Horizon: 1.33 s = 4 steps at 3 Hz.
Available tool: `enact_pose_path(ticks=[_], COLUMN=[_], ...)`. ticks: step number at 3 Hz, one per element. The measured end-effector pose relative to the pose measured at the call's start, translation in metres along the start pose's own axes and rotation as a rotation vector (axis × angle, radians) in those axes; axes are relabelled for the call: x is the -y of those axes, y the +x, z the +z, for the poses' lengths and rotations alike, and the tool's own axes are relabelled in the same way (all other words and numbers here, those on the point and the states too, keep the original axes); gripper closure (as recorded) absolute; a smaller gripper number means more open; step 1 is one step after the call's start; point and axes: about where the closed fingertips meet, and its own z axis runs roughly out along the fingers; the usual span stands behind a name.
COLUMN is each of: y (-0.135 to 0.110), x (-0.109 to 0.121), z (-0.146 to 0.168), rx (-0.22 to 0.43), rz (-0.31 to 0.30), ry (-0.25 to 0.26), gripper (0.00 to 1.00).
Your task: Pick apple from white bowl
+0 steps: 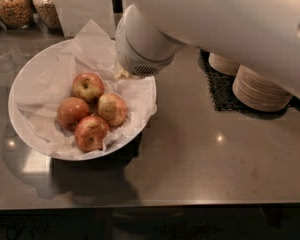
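Observation:
The white bowl (25,84), wide and lined with crumpled white paper, stands on the dark counter at the left. Four apples lie in it. The palest apple (112,109), with a yellow-green patch, is the rightmost and lies uncovered. My arm's thick white wrist (140,49) hangs over the bowl's far right rim, above and just behind that apple. Only a small pale part of the gripper (123,74) shows under the wrist, apart from the apples; the rest is hidden.
Three redder apples (87,86) (72,111) (91,132) lie beside the pale one. Stacks of beige paper bowls (262,86) stand on a black mat (219,91) at the right. Glass jars (10,4) and a white box (87,6) stand behind.

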Motion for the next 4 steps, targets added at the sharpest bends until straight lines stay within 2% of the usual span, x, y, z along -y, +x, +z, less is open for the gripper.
enact_pose_path(ticks=[1,2,4], y=[-0.0036,-0.0036,-0.0036], x=[0.0023,0.0023,0.0024], z=[-0.0081,-0.0082,-0.0082], rx=[-0.002,-0.002,-0.002], rz=[-0.009,-0.009,-0.009], ry=[0.016,0.016,0.016], gripper=[1.00,0.81,0.35])
